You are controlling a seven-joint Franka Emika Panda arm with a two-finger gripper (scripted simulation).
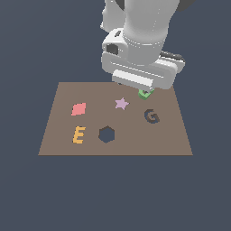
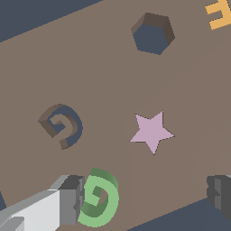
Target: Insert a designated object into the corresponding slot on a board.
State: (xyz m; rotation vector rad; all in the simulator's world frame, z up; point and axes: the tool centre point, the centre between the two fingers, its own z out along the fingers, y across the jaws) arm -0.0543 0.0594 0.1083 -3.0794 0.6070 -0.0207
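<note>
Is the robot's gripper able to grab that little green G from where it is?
Probably yes. The gripper hangs right over the green G piece, jaws wide apart. One finger is already beside it, the other far off, and nothing on the board blocks them closing.

Flat brown rectangular board (image 2: 113, 81): matt, smooth, untextured. Small green G-shaped piece (image 2: 98, 197): smooth, plastic-like, faint sheen. Grey gripper finger (image 2: 40, 210): smooth, metal-like.
</note>
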